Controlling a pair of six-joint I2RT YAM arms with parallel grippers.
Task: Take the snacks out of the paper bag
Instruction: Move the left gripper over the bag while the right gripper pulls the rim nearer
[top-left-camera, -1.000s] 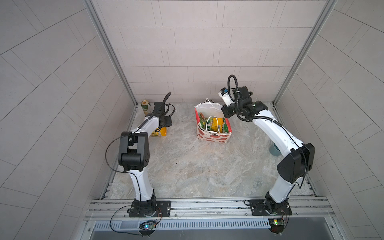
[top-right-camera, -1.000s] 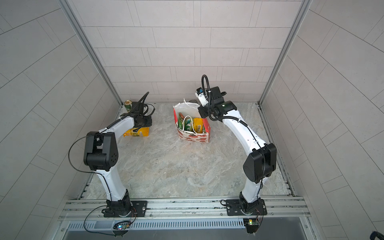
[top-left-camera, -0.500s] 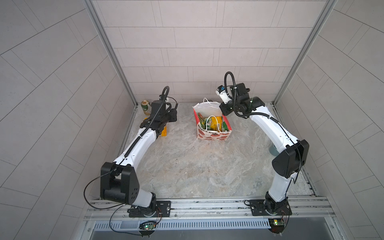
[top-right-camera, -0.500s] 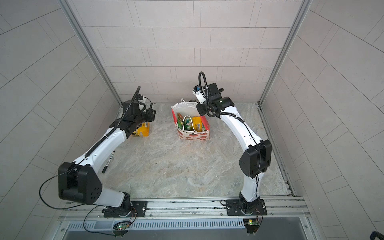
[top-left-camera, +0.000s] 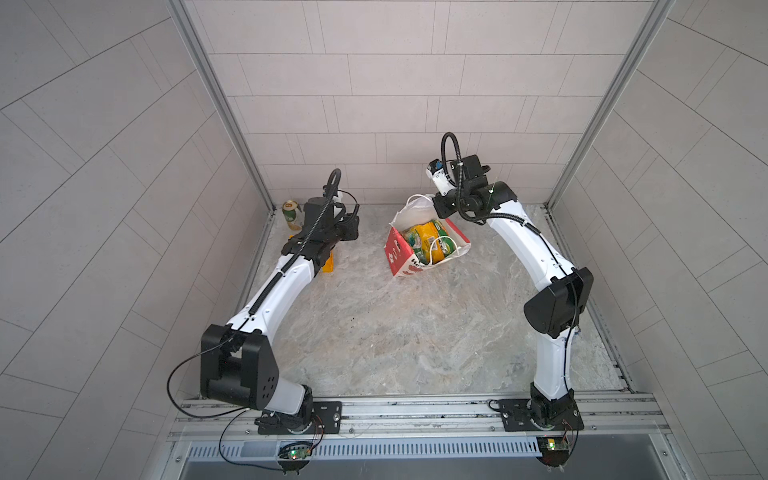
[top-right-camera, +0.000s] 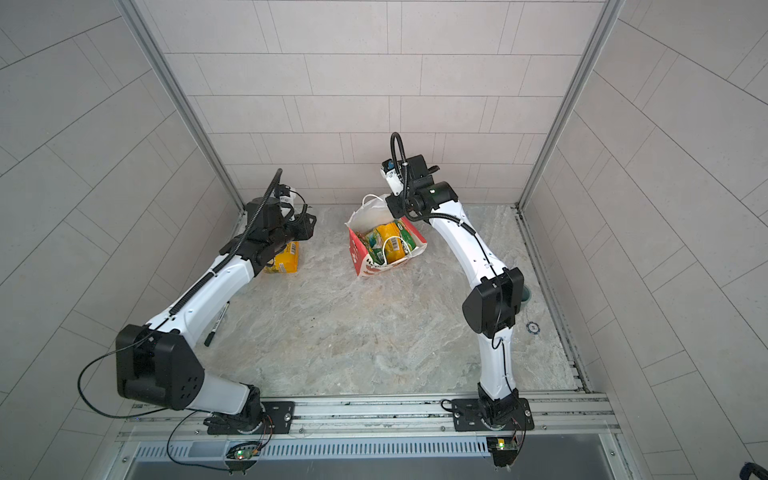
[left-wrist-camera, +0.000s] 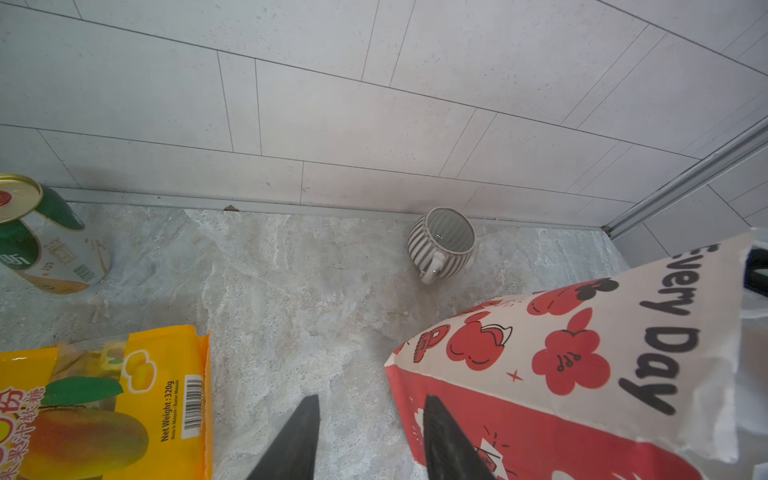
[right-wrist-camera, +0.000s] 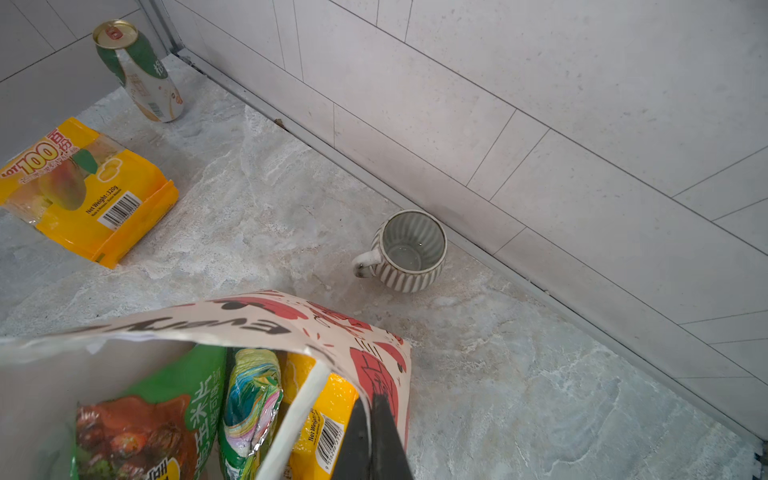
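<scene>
My right pincer (right-wrist-camera: 370, 409) is clamped on the paper bag (top-left-camera: 399, 254) rim, mid back edge of the surface. My left pincer (left-wrist-camera: 370, 401) is partly open, empty. One yellow packet (top-right-camera: 286, 256) is out, near the back-left corner. Other snacks (top-left-camera: 428, 239) in bag: probably light, slick, floppy film. I'd pinch a top seal, not the belly.

Left fingers (left-wrist-camera: 295, 440) apart, arm outstretched; right fingers (right-wrist-camera: 382, 444) pinched together.

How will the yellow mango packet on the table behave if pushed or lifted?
The yellow mango packet looks glossy, so probably slippery. Its soft, bulging pouch would likely sag from an edge grip. Lying flat, it should slide, not roll.
</scene>
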